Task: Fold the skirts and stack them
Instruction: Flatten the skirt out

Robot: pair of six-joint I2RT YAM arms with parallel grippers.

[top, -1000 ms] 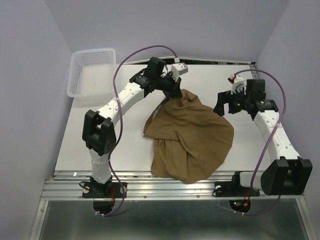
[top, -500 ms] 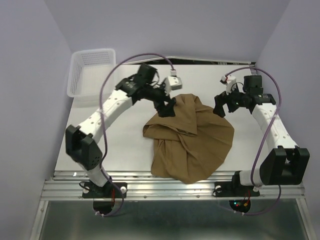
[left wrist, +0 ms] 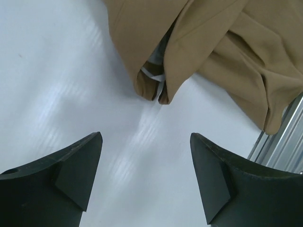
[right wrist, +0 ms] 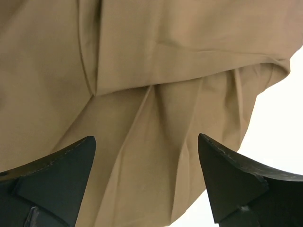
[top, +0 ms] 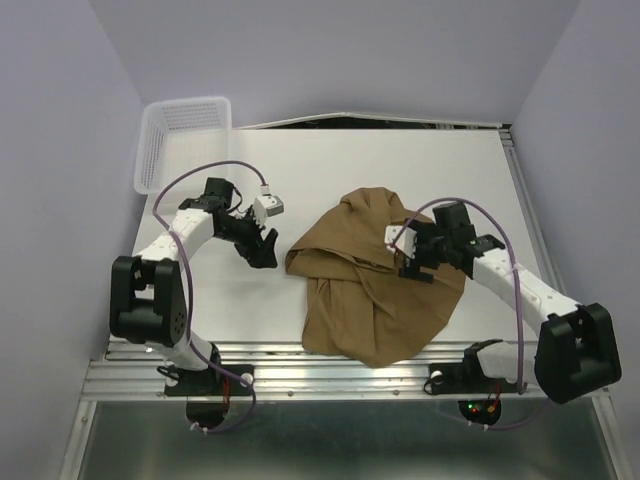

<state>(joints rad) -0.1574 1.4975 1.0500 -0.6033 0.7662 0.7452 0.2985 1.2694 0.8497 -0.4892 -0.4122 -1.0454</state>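
One plain tan-brown soft cloth skirt (top: 372,300) lies unfolded in a crumpled, rounded heap on the white worktop (top: 300,170), centre to lower right of the top view. Overlapping flaps and lengthwise creases cross it. Its lower edge reaches the worktop's near edge. One turned-up corner shows paler inside.

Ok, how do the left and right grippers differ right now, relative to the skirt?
The left gripper sits over bare table, just left of the skirt; the right gripper sits over the skirt itself. The left wrist view shows mostly white tabletop with a skirt corner ahead, while tan cloth fills most of the right wrist view. Both are open and hold nothing.
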